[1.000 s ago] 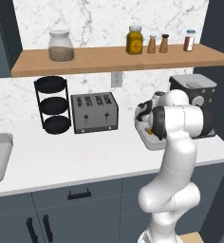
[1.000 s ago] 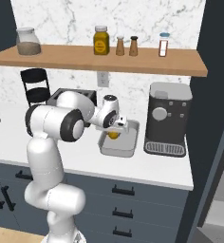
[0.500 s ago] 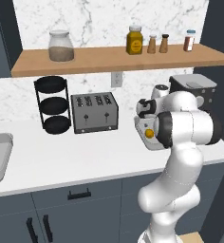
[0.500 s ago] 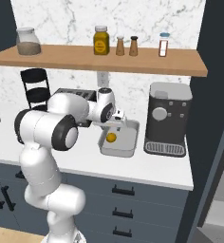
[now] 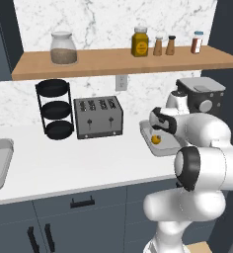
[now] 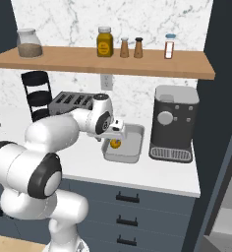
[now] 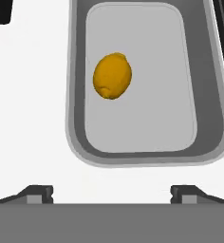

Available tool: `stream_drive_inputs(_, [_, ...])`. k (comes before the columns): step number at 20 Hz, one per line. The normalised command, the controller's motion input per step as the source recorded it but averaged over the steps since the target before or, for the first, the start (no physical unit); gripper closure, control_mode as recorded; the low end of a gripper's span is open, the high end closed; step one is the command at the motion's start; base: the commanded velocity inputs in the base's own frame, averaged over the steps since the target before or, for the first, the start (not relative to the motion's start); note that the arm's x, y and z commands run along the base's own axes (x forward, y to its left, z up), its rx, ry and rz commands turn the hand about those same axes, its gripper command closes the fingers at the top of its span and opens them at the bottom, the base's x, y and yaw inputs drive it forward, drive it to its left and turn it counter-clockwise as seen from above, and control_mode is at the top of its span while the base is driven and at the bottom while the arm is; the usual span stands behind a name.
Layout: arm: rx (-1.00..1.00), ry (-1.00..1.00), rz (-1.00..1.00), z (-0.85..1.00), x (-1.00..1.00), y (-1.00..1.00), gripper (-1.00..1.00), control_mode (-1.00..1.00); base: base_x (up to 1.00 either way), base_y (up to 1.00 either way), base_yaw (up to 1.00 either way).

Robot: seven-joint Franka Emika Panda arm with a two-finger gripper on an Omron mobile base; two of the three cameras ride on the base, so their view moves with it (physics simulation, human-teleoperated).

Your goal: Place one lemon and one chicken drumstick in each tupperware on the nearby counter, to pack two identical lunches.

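The lemon [image 7: 113, 76] lay alone on the pale floor of a grey tupperware [image 7: 76, 118], nearer one long wall than the other, touching nothing else. In the left base view the tupperware [image 5: 147, 134] sat on the white counter [image 5: 64, 163] between the toaster [image 5: 98, 117] and the coffee machine [image 5: 200, 96], with the lemon [image 5: 156, 140] showing as a small orange-yellow spot inside it. The right base view showed the same: lemon [image 6: 115, 143] in the tupperware [image 6: 132, 147], just beside the coffee machine [image 6: 173, 123] and its drip tray.

The hand [image 7: 111, 192] hovered above the tupperware, looking down into it. Its fingers [image 7: 38, 193] stood wide apart at the bottom of the hand view, with nothing between them; they were clear of the lemon and of the rim. In the right base view the hand [image 6: 117, 130] hung over the near end of the tupperware, the arm reaching in from the left.

A black three-tier rack [image 5: 56, 108] stood left of the toaster, and the edge of a sink [image 5: 0, 163] was set into the counter at the far left. On the wooden shelf [image 5: 118, 62] above stood a glass jar [image 5: 63, 48], an amber jar [image 5: 140, 42], two shakers [image 5: 165, 45] and a small red-filled bottle [image 5: 197, 42]. Slate-blue drawers [image 6: 137, 216] with black handles ran under the counter.
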Motion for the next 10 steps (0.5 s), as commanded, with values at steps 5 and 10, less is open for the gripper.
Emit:
stream_drive_inputs(5, [0.0, 0.0, -0.13, 0.94, -0.82, 0.46, -1.0, -1.0, 0.0, 0.0, 0.0])
stream_drive_inputs(10, [0.03, 0.02, -0.08, 0.9, -0.9, 0.26, -1.0, -1.0, 0.0, 0.0, 0.0])
